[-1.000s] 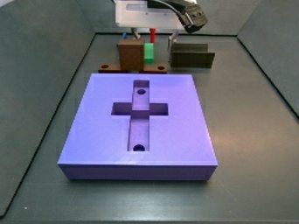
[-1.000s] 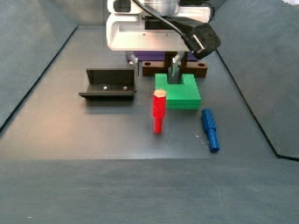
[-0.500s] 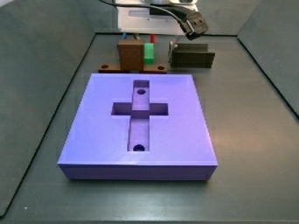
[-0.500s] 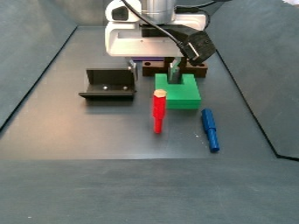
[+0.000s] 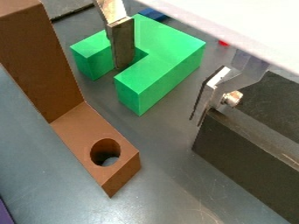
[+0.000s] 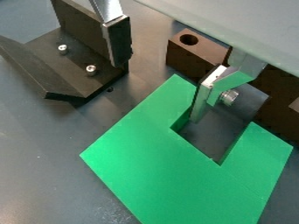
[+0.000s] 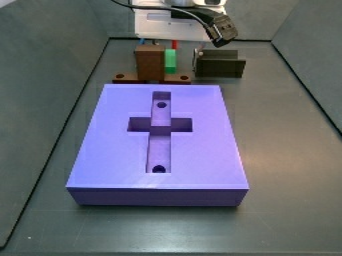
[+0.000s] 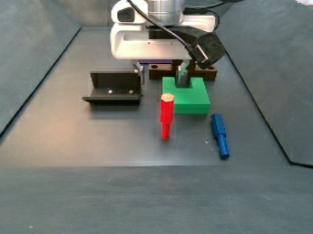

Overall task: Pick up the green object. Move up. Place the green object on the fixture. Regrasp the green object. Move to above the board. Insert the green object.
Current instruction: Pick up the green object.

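Observation:
The green object lies flat on the floor, a U-shaped block with its notch showing in both wrist views. My gripper is open and low over it. One finger stands in the notch and the other finger outside, so one arm of the piece lies between them. The pads are apart from the green sides. In a side view the gripper hangs over the green object. The fixture sits beside it, dark and low. The board fills the near floor.
A brown upright block on a base with a round hole stands close beside the green object. A thin red rod stands upright and a blue piece lies by it. Dark walls ring the floor.
My gripper came down a little over the green object between one second and half a second ago, then stayed still. The pieces have not moved.

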